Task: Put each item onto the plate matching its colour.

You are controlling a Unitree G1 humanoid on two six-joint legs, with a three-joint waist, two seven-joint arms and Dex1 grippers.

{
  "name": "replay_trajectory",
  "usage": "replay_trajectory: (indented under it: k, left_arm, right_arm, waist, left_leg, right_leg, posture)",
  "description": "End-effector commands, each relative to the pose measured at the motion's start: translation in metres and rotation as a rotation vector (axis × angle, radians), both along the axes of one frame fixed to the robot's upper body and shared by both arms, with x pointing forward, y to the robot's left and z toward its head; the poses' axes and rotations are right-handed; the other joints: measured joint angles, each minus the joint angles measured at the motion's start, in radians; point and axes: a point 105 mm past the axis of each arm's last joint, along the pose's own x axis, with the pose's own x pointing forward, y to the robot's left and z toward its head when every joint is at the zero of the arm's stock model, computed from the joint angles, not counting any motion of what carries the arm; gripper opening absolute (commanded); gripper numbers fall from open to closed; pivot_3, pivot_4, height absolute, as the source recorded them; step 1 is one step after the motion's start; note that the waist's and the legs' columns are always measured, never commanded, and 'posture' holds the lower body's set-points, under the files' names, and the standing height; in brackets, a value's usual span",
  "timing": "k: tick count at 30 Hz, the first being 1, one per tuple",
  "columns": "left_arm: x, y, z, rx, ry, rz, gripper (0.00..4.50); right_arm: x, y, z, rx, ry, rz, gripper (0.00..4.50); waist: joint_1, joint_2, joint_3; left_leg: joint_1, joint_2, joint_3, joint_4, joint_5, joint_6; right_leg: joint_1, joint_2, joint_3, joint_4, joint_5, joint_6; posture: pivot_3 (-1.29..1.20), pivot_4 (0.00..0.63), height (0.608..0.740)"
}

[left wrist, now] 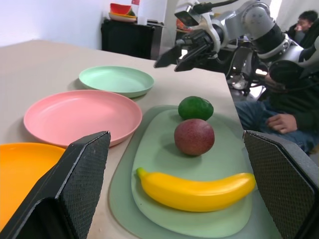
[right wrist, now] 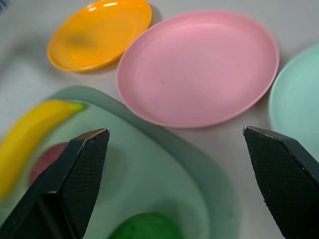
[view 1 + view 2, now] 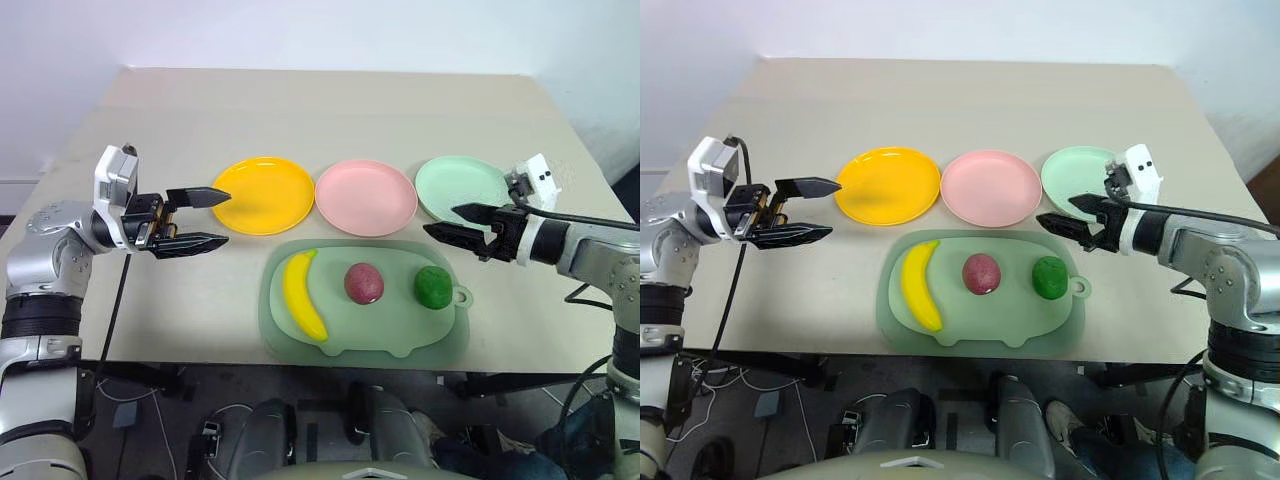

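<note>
Three toy fruits on a pale green pig-shaped mat (image 3: 300, 345) in the lower centre of the left eye view: banana (image 3: 303, 294) at the mat's left, red-purple fruit (image 3: 363, 283) in the middle, green lime-like fruit (image 3: 433, 286) at the right. Above the mat, a row of plates, all bare: orange-yellow plate (image 3: 263, 194) at left, pink plate (image 3: 366, 197) in the centre, mint green plate (image 3: 462, 187) at right. Probably light, hollow, stiff plastic with a smooth, slightly glossy skin, so likely slippery. Round fruits best pinched across the widest middle, since an off-centre squeeze could send them rolling. Banana best taken across its thick mid-section, fingers crossing the curve rather than lying along it. Left gripper (image 3: 205, 219) at mid-left of the frame, fingers spread wide, empty, pointing toward the orange-yellow plate and just beside its left rim, well apart from the banana lower right of it. Right gripper (image 3: 462, 222) at mid-right, likewise spread and empty, hanging over the lower edge of the mint green plate, near the lime-like fruit, which lies just below and slightly left of the fingertips.
</note>
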Motion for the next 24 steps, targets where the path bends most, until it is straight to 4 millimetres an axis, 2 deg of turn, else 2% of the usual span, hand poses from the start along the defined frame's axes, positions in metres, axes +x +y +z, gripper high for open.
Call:
replay_trajectory:
  k: [1,3,4,12,16,24]
  left_arm:
    - [0.001,0.005,0.015,0.001,-0.053,0.014,4.46]
    - [0.002,0.005,0.016,0.0,-0.051,0.015,4.46]
    - [0.003,0.004,0.016,0.0,-0.049,0.014,4.46]
    - [0.007,0.001,0.015,0.002,-0.042,0.013,4.46]
    - [0.008,0.0,0.014,0.008,-0.038,0.011,4.46]
    - [0.007,0.001,0.016,0.008,-0.039,0.015,4.46]
  right_arm:
    - [-0.002,-0.002,0.02,0.069,-0.061,-0.041,4.5]
    - [-0.004,0.001,0.024,0.111,-0.069,-0.027,4.5]
    - [-0.008,0.004,0.023,0.074,-0.071,-0.015,4.5]
    - [-0.03,0.016,-0.01,-0.007,0.084,0.073,4.5]
    - [-0.029,0.015,-0.019,-0.049,0.142,0.066,4.5]
    - [-0.028,0.017,-0.03,-0.175,0.116,0.067,4.5]
  waist:
    - [0.0,0.0,0.0]
    - [0.0,0.0,0.0]
    - [0.001,0.0,0.0]
    - [0.0,0.0,0.0]
    - [-0.001,0.0,0.0]
    - [0.001,0.0,0.0]
  left_leg:
    - [0.0,0.0,0.0,0.0,0.0,0.0]
    - [0.0,0.0,0.0,0.0,0.0,0.0]
    - [0.0,0.0,0.0,0.0,0.0,0.0]
    - [0.0,0.0,-0.001,0.0,-0.001,0.001]
    - [0.0,0.0,-0.002,0.0,-0.001,0.001]
    - [0.0,0.0,-0.002,0.0,-0.001,0.002]
  right_leg:
    - [0.0,0.0,0.0,0.0,0.0,0.0]
    - [0.0,0.0,0.0,0.0,0.0,0.0]
    - [0.0,0.0,0.0,0.0,0.0,0.0]
    - [0.0,0.0,0.0,0.0,0.0,0.0]
    - [0.0,0.0,0.0,0.0,0.0,0.0]
    - [0.0,0.0,0.0,0.0,0.0,0.0]
  posture:
    - [0.0,0.15,0.74]
    - [0.0,0.15,0.74]
    - [0.0,0.15,0.74]
    - [0.0,0.15,0.74]
    - [0.0,0.15,0.74]
    - [0.0,0.15,0.74]
